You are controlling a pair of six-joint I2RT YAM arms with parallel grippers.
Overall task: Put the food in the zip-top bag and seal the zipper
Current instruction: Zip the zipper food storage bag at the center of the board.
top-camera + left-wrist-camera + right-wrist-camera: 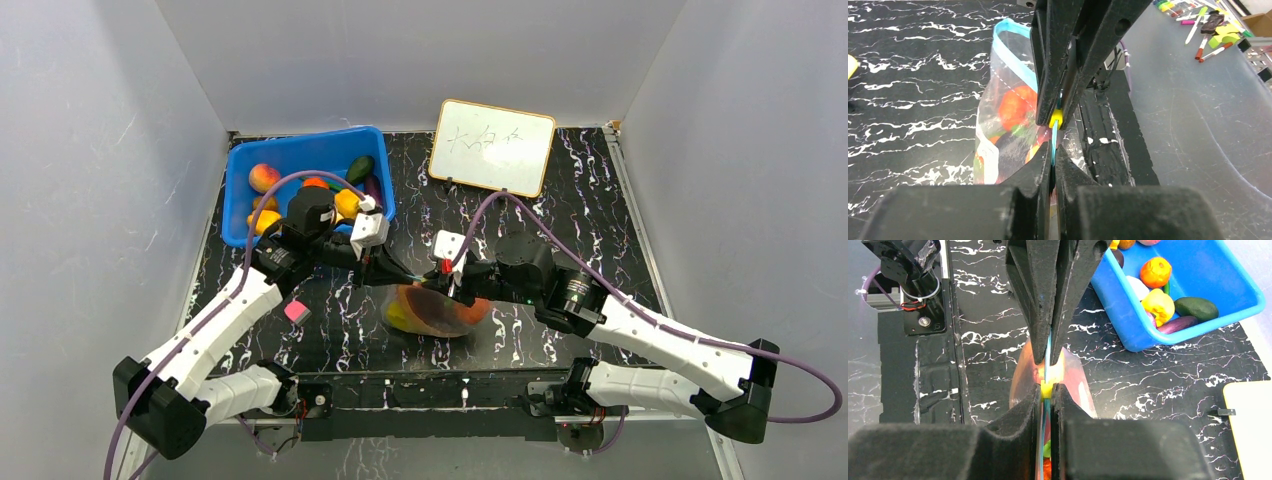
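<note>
Sealing step: my left pincer (1053, 152) & right pincer (1047, 388) both clamped on zipper (1017, 54), food (1015, 107) in bag (989, 127); nxt I'd prob pinch-slide along it.

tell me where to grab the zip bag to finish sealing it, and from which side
Pinch the zipper, the blue-teal strip along the mouth, with one finger on each face, coming in along the edge as the left gripper and right gripper do. The strip is thin and flat, while the zip-top bag bulges with food, so jaws there would likely slip.
</note>
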